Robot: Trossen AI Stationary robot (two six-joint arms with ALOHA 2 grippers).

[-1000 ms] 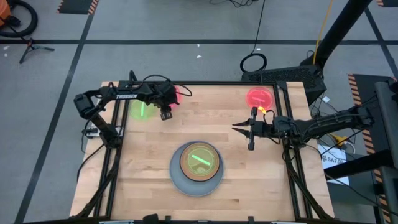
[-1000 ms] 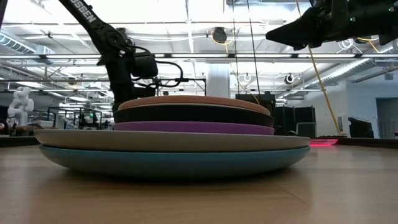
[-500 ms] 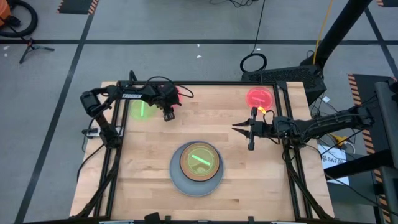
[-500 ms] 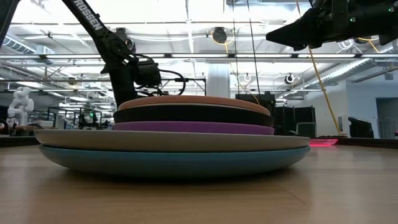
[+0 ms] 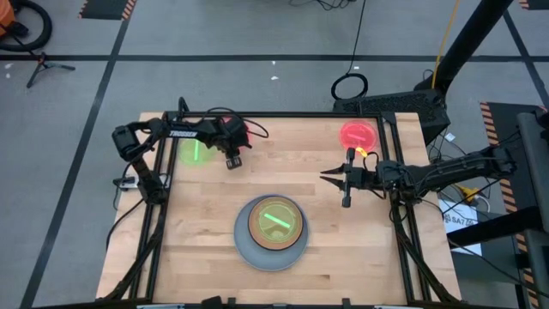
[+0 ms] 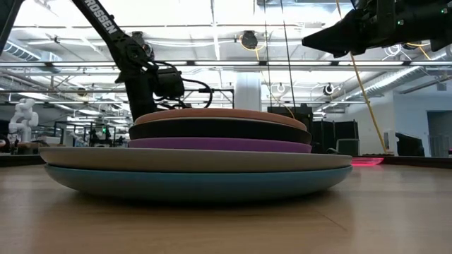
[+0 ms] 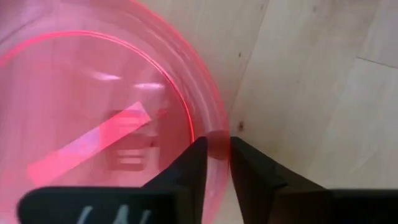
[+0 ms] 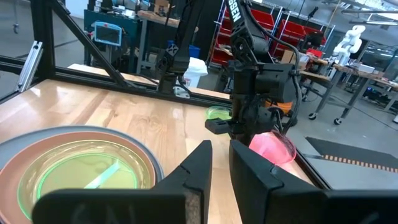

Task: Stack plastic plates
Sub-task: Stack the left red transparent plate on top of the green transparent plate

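A stack stands at the table's near middle: blue plate at the bottom, then grey, purple, black and tan, with a small green plate on top. At the far left lie another green plate and a translucent red-pink plate. My left gripper points steeply down, shut on that pink plate. A second red-pink plate lies at the far right. My right gripper hangs level above the table's right side, holding nothing, a narrow gap between its fingers. My left gripper has the pink plate's rim between its two fingers, one finger over the plate's inside and the other outside on the wood. The fingers come from above, slanting down. Whether the plate has left the table cannot be told.
A black metal frame runs along the table's left and right edges. Bare wood lies between the stack and the far plates. Beyond the table the low view shows a workshop room with other equipment.
My left gripper has sunk a little toward the red-pink plate at the far left and shifted slightly toward the table's right. The plates and the right arm have kept still.
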